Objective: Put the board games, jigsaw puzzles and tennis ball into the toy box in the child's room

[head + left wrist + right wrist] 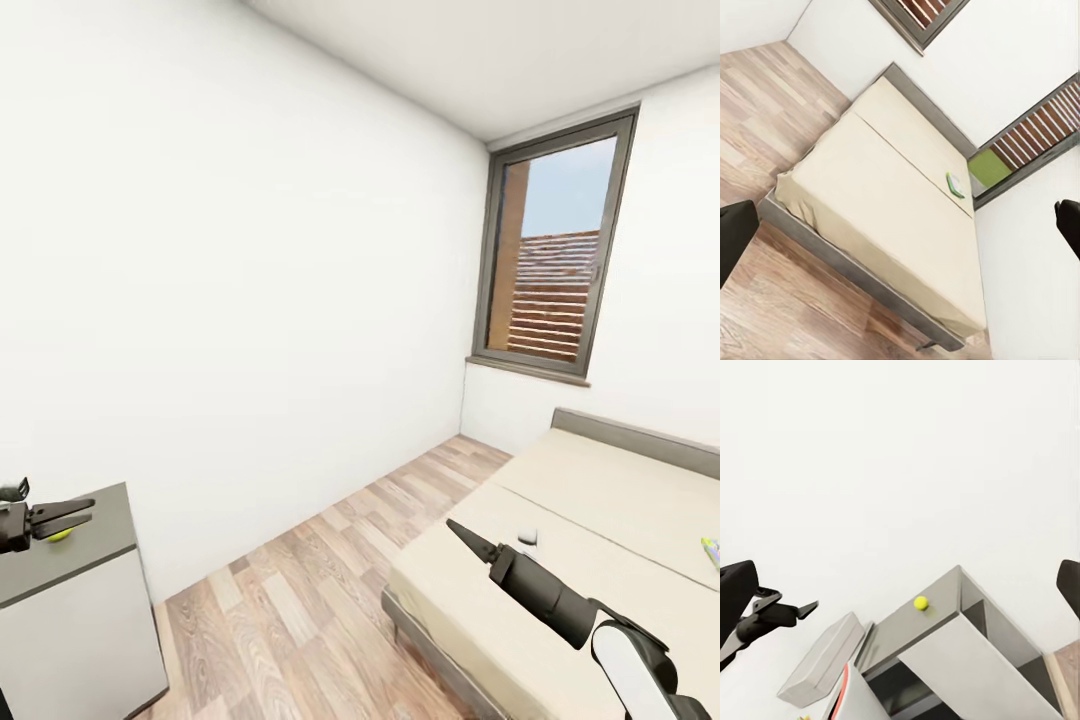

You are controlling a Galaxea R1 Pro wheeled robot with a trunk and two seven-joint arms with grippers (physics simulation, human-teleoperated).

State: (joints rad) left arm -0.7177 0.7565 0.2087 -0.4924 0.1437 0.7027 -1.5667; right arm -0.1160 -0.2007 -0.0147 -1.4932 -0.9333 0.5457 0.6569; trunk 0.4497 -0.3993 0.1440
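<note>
The tennis ball rests on the table's lower dark-grey top. My left gripper hovers well away from the ball, open and empty; the right wrist view also catches this gripper. The light grey toy box sits beside the dark section. On the cream bed lies a green-white board game, its edge at the far right. My right gripper hangs open in the air in front of me.
Wood-plank floor runs between the table and the bed. A white wall stands behind the table, and a dark-framed window is above the bed's head.
</note>
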